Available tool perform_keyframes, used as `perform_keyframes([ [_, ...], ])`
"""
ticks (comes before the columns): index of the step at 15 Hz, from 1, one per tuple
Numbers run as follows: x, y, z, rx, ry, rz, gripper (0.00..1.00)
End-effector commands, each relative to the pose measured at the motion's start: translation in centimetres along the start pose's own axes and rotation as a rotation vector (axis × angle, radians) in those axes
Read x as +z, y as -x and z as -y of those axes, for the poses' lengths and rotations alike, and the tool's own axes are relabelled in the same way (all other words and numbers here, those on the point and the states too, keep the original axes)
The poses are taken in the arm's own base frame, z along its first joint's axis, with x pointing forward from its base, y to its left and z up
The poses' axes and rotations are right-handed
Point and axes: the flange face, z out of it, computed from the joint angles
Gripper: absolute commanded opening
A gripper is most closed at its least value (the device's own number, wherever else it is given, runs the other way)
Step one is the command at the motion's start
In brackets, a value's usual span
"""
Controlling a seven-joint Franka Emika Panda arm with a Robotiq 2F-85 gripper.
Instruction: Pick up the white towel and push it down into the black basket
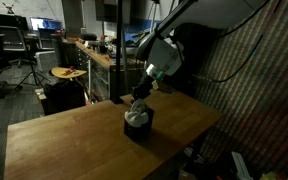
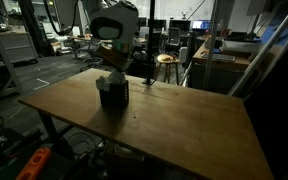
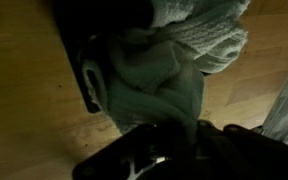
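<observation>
The white towel [image 3: 174, 70] is bunched into a wrinkled heap inside the black basket [image 3: 89, 80], with part of it bulging over the basket's rim. In both exterior views the basket [image 1: 137, 128] [image 2: 113, 97] stands on the wooden table, and a pale lump of towel [image 1: 136, 117] [image 2: 110, 84] shows at its top. My gripper [image 1: 141, 101] [image 2: 112, 72] is at the basket's top edge, pointing down at a slant. In the wrist view a fold of towel runs down between the dark fingers of the gripper [image 3: 182, 135], which is shut on it.
The wooden table [image 1: 74, 140] [image 2: 184, 120] spreads wide around the basket. A round stool [image 1: 68, 73] [image 2: 166, 60] stands beyond the table's far edge. A cluttered workbench [image 1: 94, 55] runs behind it, and a patterned partition [image 1: 264, 70] stands close to one side of the table.
</observation>
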Motion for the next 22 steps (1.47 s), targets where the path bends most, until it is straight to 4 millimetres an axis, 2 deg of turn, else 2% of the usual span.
perform_keyframes([
  [1,-0.6,0.2,0.7,-0.007,-0.034,-0.059,0.05],
  [12,-0.9,2.2,-1.2,0.001,-0.079,-0.155,0.05],
  [22,-1.3,2.9,-1.4,0.012,-0.087,-0.165,0.03],
])
